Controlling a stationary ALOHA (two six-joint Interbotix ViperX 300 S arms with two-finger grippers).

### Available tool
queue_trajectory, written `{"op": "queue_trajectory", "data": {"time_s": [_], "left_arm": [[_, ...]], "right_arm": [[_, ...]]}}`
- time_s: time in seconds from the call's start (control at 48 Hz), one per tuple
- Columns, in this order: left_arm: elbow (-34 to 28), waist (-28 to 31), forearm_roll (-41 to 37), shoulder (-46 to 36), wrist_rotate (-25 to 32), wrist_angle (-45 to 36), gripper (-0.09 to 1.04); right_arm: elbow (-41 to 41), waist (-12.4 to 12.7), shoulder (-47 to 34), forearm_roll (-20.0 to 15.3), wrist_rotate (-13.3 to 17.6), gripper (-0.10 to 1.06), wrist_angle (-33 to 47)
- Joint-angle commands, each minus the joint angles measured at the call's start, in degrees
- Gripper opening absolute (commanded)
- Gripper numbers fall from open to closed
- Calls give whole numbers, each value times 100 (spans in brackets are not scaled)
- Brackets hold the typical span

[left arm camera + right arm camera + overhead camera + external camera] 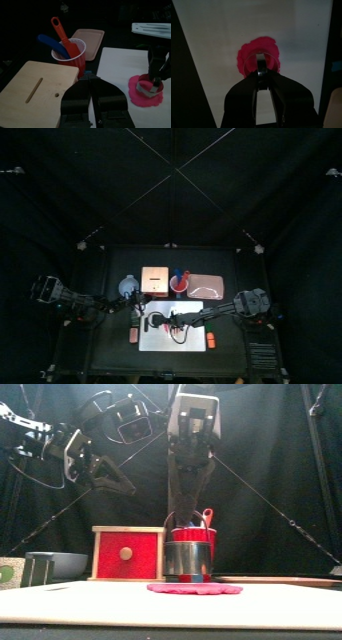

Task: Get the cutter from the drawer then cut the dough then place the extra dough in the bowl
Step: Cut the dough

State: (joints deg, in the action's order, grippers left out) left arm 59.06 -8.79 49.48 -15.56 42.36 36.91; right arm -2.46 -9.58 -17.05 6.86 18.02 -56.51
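One metal cutter [189,559] hangs just above the one red-pink dough disc [195,588], mid-way along the single white board [171,606]. The right gripper [261,75] is clenched on its wire handle. The left gripper [90,82], jaws pressed together on nothing, hangs by the board's left edge near the one wooden box [128,554]. The left wrist view shows plainly what lies beyond: one red cup [72,52], two knives, blue [52,41] and red [59,29], and one pink tray [90,36]. The one bowl [56,565] sits far left.

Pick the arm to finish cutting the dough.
Right. The right gripper is shut on the wire handle of the cutter, which hangs just above the dough on the white board. The left gripper is shut, empty, near the wooden box.
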Motion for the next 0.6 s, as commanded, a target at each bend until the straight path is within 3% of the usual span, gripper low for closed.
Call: {"op": "queue_trajectory", "data": {"time_s": [0.021,0.604], "left_arm": [[-62,0,9,-53,0,53,34],[-62,0,70,-53,0,53,34]], "right_arm": [[114,44,123,-62,-9,57,0],[-70,88,79,-105,0,57,35]]}}
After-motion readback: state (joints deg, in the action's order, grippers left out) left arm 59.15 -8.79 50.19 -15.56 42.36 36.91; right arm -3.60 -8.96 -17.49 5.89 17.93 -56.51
